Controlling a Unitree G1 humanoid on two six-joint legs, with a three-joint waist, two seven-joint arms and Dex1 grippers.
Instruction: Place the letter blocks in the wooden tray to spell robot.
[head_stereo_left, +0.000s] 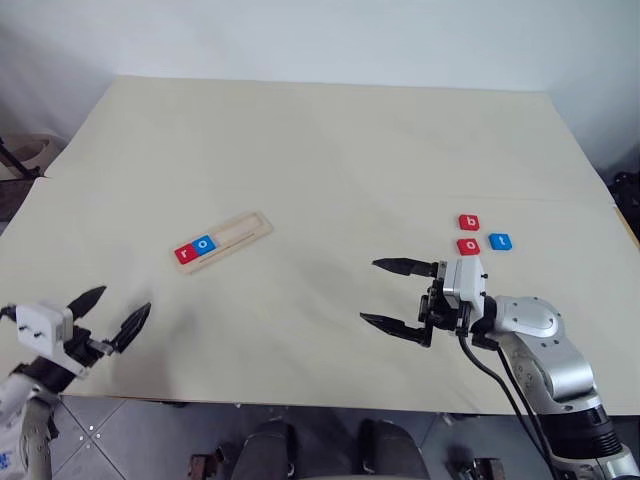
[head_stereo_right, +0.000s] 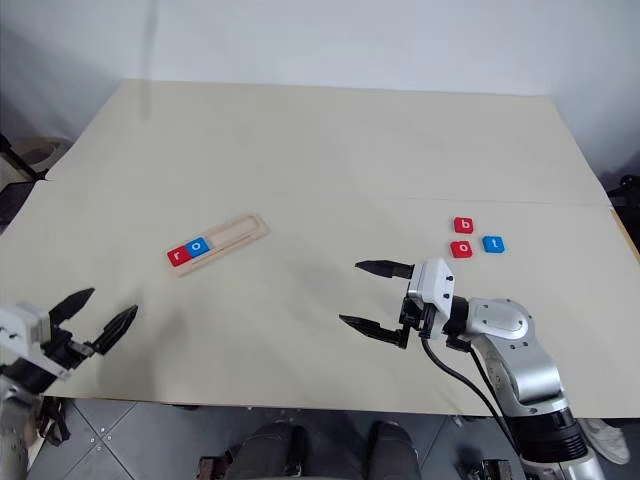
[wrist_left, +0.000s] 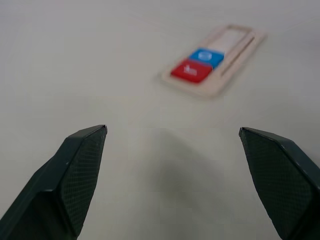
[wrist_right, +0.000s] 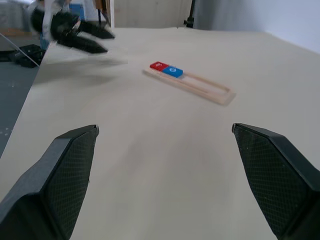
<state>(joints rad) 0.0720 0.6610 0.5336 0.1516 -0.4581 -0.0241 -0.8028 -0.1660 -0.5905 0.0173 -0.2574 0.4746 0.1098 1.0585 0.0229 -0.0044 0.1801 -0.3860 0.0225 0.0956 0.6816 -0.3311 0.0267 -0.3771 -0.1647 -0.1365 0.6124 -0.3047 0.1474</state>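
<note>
The desk (head_stereo_left: 320, 150) is carrying everything. The wooden tray (head_stereo_left: 245, 231) is lying at an angle left of centre, with a red "r" block (head_stereo_left: 183, 253) and a blue "o" block (head_stereo_left: 204, 243) already sitting in its near-left end and touching each other. The rest of the groove is bare, so "b", "o" and "t" are still to go.

The three loose blocks are sitting together at the right of the desk: the red "b" block (head_stereo_left: 469, 223) farthest back, the red "o" block (head_stereo_left: 468, 246) just in front of it, and the blue "t" block (head_stereo_left: 500, 241) beside that one.

The right end effector (head_stereo_left: 392, 295) is hanging over the desk with fingers wide apart, gripping nothing, pointing toward the tray side and sitting just in front of the loose blocks. The left end effector (head_stereo_left: 118, 312) is hovering at the near-left edge, also spread apart and empty, well apart from the tray.

My read: the next letter is "b", a job for the right arm.
- Turn the wrist to point down before descending.
- The red "o" is sitting close to "b", so straddle "b" across the sides clear of it.
- The tiles are flat and thin, so the fingertips need to get down close to the desk.
- Seat "b" flush against the blue "o", matching the tray's angle and keeping the letter facing the same way.
</note>
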